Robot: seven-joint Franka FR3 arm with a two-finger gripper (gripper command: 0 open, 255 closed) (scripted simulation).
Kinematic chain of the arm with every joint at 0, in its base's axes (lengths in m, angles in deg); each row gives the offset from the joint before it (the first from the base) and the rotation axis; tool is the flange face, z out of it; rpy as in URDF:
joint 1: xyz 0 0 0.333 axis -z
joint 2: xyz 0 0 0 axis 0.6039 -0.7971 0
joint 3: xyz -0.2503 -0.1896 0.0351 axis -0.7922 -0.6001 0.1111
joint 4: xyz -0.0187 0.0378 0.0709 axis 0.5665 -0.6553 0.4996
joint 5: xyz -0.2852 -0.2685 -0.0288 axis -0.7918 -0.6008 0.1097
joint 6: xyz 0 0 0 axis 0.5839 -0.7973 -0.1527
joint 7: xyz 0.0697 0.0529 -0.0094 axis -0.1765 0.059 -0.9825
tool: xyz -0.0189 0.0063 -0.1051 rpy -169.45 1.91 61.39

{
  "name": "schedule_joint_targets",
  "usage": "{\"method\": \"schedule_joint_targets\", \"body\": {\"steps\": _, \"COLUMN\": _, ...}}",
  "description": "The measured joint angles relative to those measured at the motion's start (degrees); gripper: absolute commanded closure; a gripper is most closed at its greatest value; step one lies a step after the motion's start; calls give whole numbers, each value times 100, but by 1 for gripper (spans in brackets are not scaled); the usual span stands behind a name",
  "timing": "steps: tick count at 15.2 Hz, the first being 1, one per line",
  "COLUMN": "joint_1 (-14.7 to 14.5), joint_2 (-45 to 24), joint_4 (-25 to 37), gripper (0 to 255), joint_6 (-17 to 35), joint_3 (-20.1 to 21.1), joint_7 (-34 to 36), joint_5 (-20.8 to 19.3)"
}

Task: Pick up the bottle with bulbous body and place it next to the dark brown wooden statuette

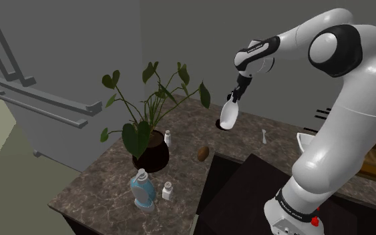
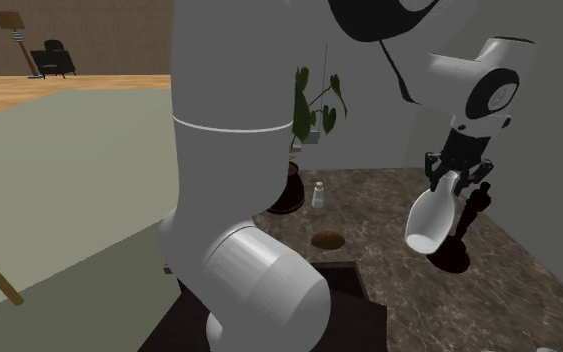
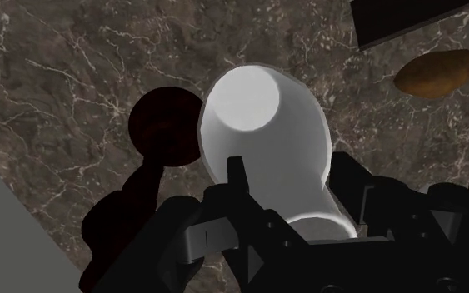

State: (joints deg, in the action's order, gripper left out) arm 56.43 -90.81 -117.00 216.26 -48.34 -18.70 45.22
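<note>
A white bottle with a bulbous body hangs base down and slightly tilted above the dark marble counter. My black gripper is shut on its neck. The dark brown statuette stands on the counter just behind the bottle and is largely hidden by it. From the second exterior view, the bottle dangles under the gripper in front of the dark statuette. In the wrist view the fingers clasp the bottle, and the statuette stands close beside it.
A potted plant in a dark pot, a blue bottle, two small white shakers and a brown potato-like lump occupy the counter. A grey fridge rises behind it. A small white item stands near the stand.
</note>
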Motion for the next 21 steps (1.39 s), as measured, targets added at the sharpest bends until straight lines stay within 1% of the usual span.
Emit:
{"method": "schedule_joint_targets", "body": {"steps": 6, "joint_1": 15, "joint_2": -189, "joint_4": -245, "gripper": 255, "joint_6": 420, "joint_3": 20, "joint_7": -93, "joint_5": 110}}
{"method": "schedule_joint_targets", "body": {"steps": 14, "joint_1": 54, "joint_2": -574, "joint_4": -411, "gripper": 255, "joint_6": 943, "joint_3": 78, "joint_7": -251, "joint_5": 324}}
{"method": "schedule_joint_targets", "body": {"steps": 21, "joint_1": 61, "joint_2": -624, "joint_4": -427, "gripper": 255, "joint_6": 1009, "joint_3": 87, "joint_7": -275, "joint_5": 353}}
